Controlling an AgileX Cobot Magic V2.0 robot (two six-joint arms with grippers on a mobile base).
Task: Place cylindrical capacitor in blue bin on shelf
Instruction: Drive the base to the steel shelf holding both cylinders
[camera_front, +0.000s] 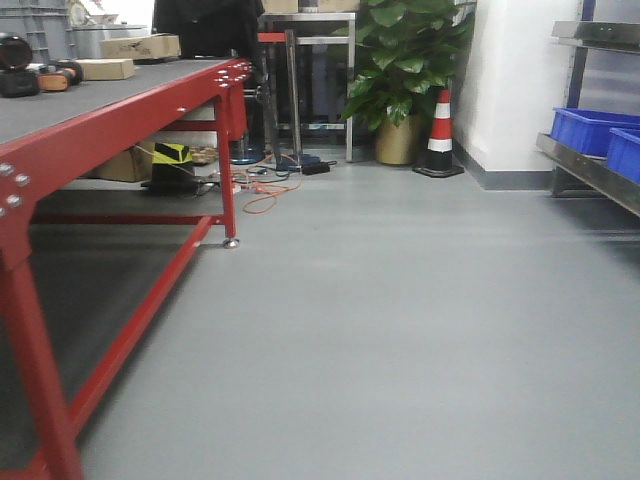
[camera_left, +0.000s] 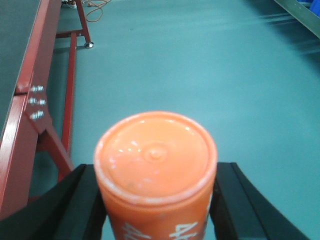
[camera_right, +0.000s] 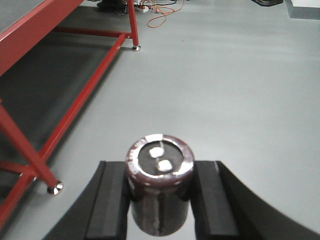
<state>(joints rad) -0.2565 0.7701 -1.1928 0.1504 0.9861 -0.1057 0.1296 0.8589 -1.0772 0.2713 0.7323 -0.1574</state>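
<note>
A dark maroon cylindrical capacitor (camera_right: 159, 185) with two metal terminals on its top stands upright in my right gripper (camera_right: 160, 167), whose black pads press both its sides. My left gripper (camera_left: 156, 170) is shut on an orange cylinder (camera_left: 156, 155) with white print. Both are held above the grey floor. In the front view, two blue bins (camera_front: 590, 128) sit on the steel shelf (camera_front: 585, 168) at the far right. The nearer bin (camera_front: 626, 152) is cut off by the frame edge. Neither gripper appears in the front view.
A red-framed table (camera_front: 120, 112) runs along the left and carries cardboard boxes (camera_front: 140, 46) and dark parts (camera_front: 20, 68). Its legs (camera_right: 30, 155) are close on my left. At the back are a traffic cone (camera_front: 439, 135), a potted plant (camera_front: 405, 70) and an orange cable (camera_front: 265, 195).
</note>
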